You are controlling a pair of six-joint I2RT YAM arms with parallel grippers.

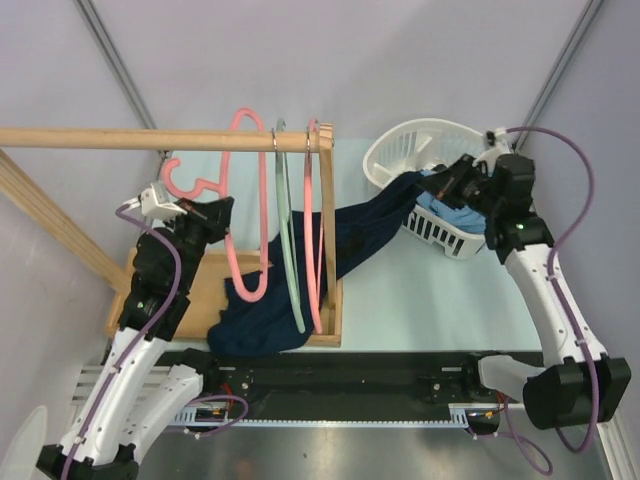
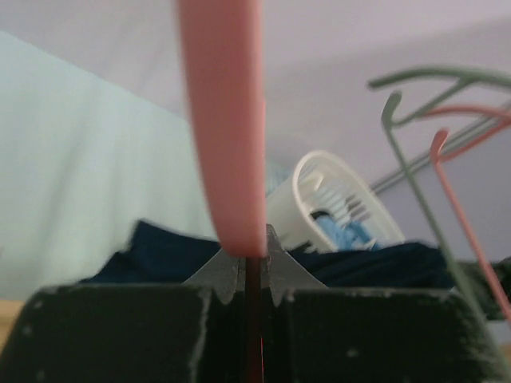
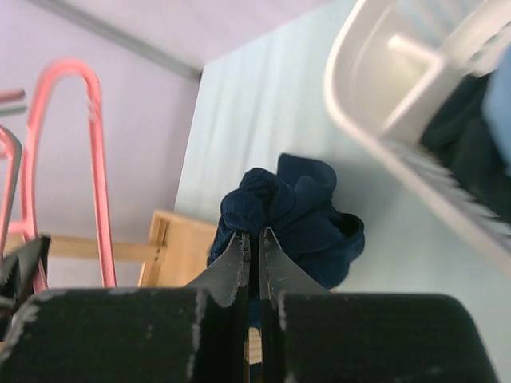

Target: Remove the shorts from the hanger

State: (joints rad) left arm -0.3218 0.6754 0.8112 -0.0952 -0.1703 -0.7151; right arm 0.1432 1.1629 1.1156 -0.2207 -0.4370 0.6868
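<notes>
A pair of dark navy shorts (image 1: 350, 235) stretches from the wooden rack's base up to the white basket (image 1: 400, 150). My right gripper (image 1: 438, 188) is shut on its upper end at the basket's rim. The right wrist view shows the bunched fabric (image 3: 295, 207) pinched between the fingertips of the gripper (image 3: 254, 239). My left gripper (image 1: 213, 215) is shut on a pink hanger (image 1: 248, 210). The bar (image 2: 227, 120) of this hanger rises out of the closed jaws of the left gripper (image 2: 254, 255). The hanger's lower end touches the navy fabric. Light blue shorts (image 1: 452, 212) lie in the basket.
A green hanger (image 1: 290, 240) and a second pink hanger (image 1: 315, 220) hang from the wooden rod (image 1: 120, 138). The rack's wooden base (image 1: 190, 290) sits on the table at left. Diagonal wooden braces stand at far left.
</notes>
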